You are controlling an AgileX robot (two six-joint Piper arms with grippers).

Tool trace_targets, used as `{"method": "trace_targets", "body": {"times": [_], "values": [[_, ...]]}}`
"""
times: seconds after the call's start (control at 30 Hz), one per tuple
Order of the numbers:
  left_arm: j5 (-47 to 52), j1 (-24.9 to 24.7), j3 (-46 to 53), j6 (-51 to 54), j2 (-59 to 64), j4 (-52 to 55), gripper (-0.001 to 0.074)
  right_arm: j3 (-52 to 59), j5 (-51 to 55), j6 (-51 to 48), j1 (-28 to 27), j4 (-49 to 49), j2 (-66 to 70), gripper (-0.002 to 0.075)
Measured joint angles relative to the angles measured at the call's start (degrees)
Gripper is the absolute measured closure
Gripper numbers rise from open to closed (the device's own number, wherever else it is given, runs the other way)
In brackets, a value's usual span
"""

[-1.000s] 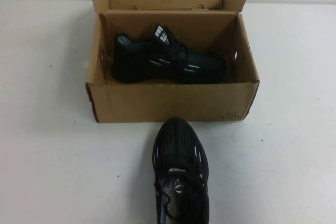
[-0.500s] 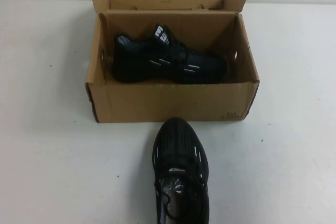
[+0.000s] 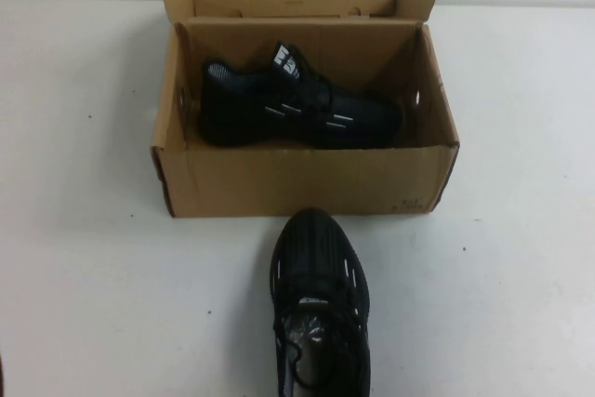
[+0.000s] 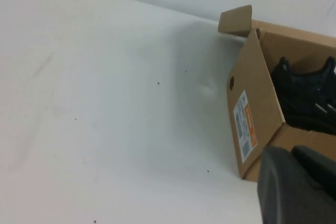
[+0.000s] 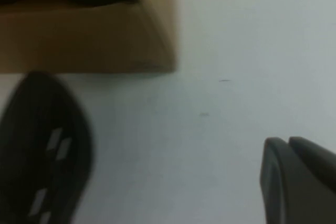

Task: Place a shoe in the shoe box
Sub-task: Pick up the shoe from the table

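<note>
Near the top centre of the high view sits the shoe box (image 3: 307, 178), its lid flap folded back, and nothing in it or around it has shifted over the last second: box and both shoes lie exactly as they did. One black sneaker (image 3: 302, 109) already lies inside on its side, heel toward the left wall, toe toward the right, its white-printed tongue label up near the back wall. It takes up most of the box's length, though some room shows along the back wall.

The second shoe (image 3: 319, 304) stands on the white table (image 3: 93, 276) at the lower centre of the frame, toe pointing at the box's front wall and just short of it, heel cut off by the bottom edge. It is untouched.

Neither arm shows in the high view. The left gripper (image 4: 299, 184) appears only in its own wrist view, fingers pressed together on nothing, hanging near the box's labelled end wall on the left side. The right gripper (image 5: 299, 182) is likewise shut and empty, over bare table to the right of the loose shoe, with the box's front corner ahead of it.

With the box and shoes unmoved, I take it the work has not started: the loose shoe still needs grasping, lifting over the front wall and setting beside its twin.
</note>
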Motion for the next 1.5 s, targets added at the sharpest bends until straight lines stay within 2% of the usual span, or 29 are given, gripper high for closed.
{"method": "trace_targets", "body": {"times": [0.07,0.13,0.37,0.5,0.63,0.77,0.83,0.9,0.97,1.07,1.2,1.3,1.5], "values": [[0.8,0.0,0.0,1.1,0.0,-0.1,0.0736,0.0,0.9,-10.9,2.8,11.5,0.4,0.0743],[1.4,0.0,0.0,2.8,0.0,-0.7,0.0736,0.0,0.9,-16.4,6.4,18.2,0.5,0.0743],[3.8,0.0,0.0,22.1,1.2,-10.4,0.0736,-0.1,-0.2,-25.3,25.1,28.3,2.6,0.0743],[6.7,0.0,0.0,33.0,4.2,-17.3,0.0736,-0.1,-4.1,-25.9,35.5,30.0,6.8,0.0743],[8.5,0.0,0.0,34.8,6.8,-19.1,0.0736,-0.5,-9.6,-22.6,45.5,30.0,14.0,0.0742],[11.2,0.0,0.0,36.8,6.9,-22.2,0.0736,-4.8,-11.5,-13.5,53.0,21.8,22.5,0.0741],[13.4,0.0,0.0,38.1,6.9,-24.4,0.0736,-8.3,-10.9,-5.2,55.3,13.9,26.4,0.0741],[16.0,0.0,0.0,39.2,6.9,-26.1,0.0736,-12.7,-8.3,7.2,56.3,4.0,30.2,0.0741],[18.0,0.0,0.0,39.5,6.9,-27.1,0.0736,-18.1,-2.8,19.7,56.7,-8.2,33.3,0.0741],[18.8,0.0,0.0,39.5,6.9,-27.5,0.0736,-25.3,6.5,30.8,56.7,-21.5,36.3,0.0741],[18.1,0.0,0.0,35.8,6.9,-27.6,0.0736,-29.9,11.4,35.0,56.7,-24.9,38.1,0.0739],[16.7,0.0,0.0,30.0,6.9,-26.0,0.0736,-30.5,11.6,35.8,56.7,-23.9,39.0,0.0693],[15.7,0.0,0.0,23.1,6.9,-20.4,0.0736,-30.8,11.9,36.1,56.7,-20.7,42.9,0.0423]]}}
